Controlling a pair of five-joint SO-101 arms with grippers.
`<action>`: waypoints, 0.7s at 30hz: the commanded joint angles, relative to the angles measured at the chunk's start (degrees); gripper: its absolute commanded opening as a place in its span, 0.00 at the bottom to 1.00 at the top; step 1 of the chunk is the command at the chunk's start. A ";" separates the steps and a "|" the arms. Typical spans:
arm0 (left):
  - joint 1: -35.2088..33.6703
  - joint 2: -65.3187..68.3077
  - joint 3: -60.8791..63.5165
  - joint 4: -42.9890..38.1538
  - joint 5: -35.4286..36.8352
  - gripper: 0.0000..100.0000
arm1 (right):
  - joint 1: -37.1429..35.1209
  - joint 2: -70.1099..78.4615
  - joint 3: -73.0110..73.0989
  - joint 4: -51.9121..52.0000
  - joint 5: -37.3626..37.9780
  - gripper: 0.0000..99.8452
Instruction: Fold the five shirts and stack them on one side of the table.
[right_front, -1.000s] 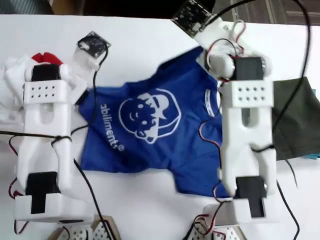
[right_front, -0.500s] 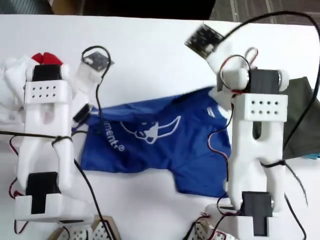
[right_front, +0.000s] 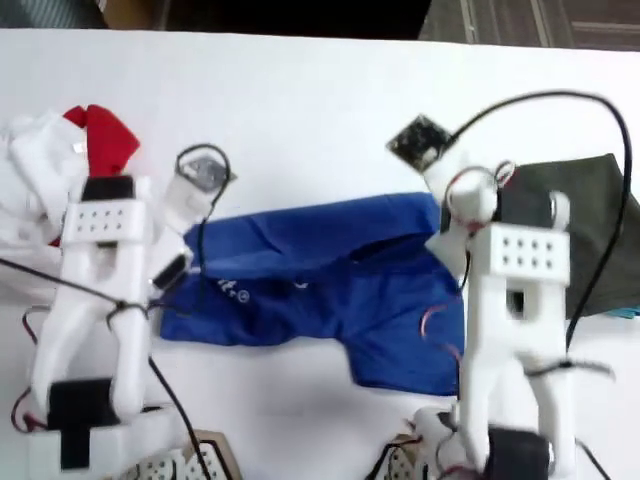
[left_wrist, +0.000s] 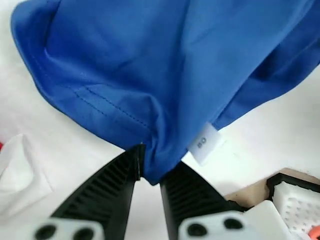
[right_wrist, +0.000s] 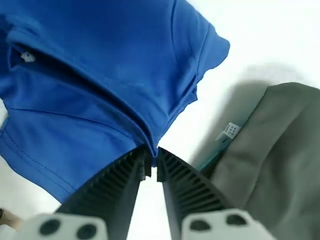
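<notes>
Left hand (left_wrist: 150, 169), right hand (right_wrist: 151, 161) tight on blue shirt (right_front: 320, 262)

The blue shirt (right_front: 330, 270) at centre is royal blue, with a scrap of white print (right_front: 232, 292) and a white label (left_wrist: 205, 142). At right is a dark grey-green shirt (right_front: 580, 200). At upper left are white cloth (right_front: 25, 160) and red cloth (right_front: 105, 135). The table (right_front: 300, 110) is white, and the arms (right_front: 530, 262) are white with black motors.

Left arm (right_front: 100, 225): white printed shell, black motor blocks, perforated plate.
Right arm (right_front: 525, 255): same white shell; black, red and white cables (right_front: 545, 95) loop alongside.
Fingers (left_wrist: 107, 187): black, ribbed, on white mounts.
</notes>
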 joint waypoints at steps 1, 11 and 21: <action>0.35 -5.71 6.11 -4.84 -0.44 0.03 | -0.40 -9.89 8.18 -4.35 -0.09 0.02; 0.35 -5.80 12.53 -10.29 -0.35 0.03 | -0.22 -20.53 27.60 -8.66 0.00 0.02; 0.35 -5.71 20.44 -15.91 -0.35 0.03 | -0.04 -21.05 37.54 -10.24 0.00 0.02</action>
